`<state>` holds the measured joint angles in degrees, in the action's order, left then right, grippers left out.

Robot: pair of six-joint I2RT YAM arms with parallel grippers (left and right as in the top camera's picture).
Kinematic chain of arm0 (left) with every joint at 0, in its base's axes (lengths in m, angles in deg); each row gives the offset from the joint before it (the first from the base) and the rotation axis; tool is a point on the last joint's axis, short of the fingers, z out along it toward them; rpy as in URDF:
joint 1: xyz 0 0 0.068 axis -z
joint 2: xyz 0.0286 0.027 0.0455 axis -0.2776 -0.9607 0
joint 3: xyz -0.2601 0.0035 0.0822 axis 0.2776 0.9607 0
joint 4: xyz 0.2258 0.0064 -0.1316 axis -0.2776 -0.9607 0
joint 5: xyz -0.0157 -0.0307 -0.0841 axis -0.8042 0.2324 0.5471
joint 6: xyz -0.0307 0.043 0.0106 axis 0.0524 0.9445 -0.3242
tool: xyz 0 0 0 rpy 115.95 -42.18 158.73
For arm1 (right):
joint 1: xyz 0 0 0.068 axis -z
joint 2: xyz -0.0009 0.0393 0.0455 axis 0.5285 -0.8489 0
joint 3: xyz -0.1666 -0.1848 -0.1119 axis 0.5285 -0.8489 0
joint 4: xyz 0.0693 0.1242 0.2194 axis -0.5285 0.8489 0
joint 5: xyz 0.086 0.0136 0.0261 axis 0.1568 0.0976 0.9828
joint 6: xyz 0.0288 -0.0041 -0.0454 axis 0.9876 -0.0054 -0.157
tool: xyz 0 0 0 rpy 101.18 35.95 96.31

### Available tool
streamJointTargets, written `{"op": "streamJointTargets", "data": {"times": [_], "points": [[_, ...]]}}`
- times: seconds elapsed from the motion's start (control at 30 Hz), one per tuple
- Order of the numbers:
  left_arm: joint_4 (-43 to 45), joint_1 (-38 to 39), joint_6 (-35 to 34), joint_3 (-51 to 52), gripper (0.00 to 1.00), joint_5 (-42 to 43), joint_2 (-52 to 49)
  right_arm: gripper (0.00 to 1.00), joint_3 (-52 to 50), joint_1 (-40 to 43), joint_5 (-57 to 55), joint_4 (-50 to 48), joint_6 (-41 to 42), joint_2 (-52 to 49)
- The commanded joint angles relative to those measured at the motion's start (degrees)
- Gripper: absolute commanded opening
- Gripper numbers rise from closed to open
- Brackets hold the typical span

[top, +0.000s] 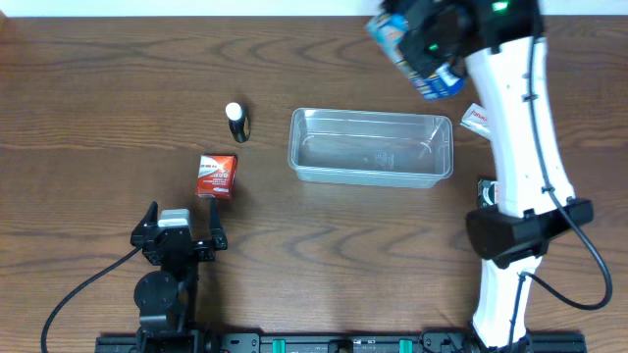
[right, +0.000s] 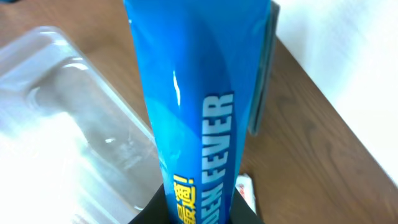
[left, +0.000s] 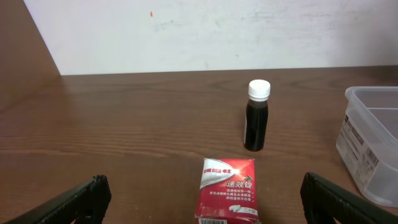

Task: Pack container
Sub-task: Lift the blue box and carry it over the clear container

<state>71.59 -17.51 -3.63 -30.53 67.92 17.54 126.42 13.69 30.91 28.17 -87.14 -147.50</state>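
Note:
The clear plastic container (top: 371, 147) sits empty at the table's middle; it also shows in the right wrist view (right: 56, 124) and at the edge of the left wrist view (left: 373, 143). My right gripper (top: 422, 44) is shut on a blue box (right: 199, 112) with yellow lettering, held in the air beyond the container's far edge. My left gripper (left: 202, 202) is open and empty near the front left, just in front of a red box (top: 216, 176), which lies between its fingers' line in the left wrist view (left: 227, 190). A small dark bottle with a white cap (top: 236, 122) stands beyond it (left: 257, 115).
A small white and red packet (top: 476, 119) lies on the table right of the container, also seen under the blue box (right: 245, 186). A white wall runs along the table's far edge.

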Motion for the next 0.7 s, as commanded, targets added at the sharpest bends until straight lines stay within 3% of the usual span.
{"op": "streamJointTargets", "data": {"times": [0.0,0.3,0.67], "points": [[-0.79,0.13,0.57,1.75,0.98,0.33,0.37,0.13,0.24,-2.62,-0.87,1.33,-5.4,0.26],[-0.76,0.13,0.57,1.75,0.98,0.33,0.37,0.13,-1.99,-4.61,-0.85,4.52,-11.34,0.26],[-0.79,0.13,0.57,1.75,0.98,0.33,0.37,0.12,-18.01,-4.17,-0.92,1.29,-22.05,0.26]]}}
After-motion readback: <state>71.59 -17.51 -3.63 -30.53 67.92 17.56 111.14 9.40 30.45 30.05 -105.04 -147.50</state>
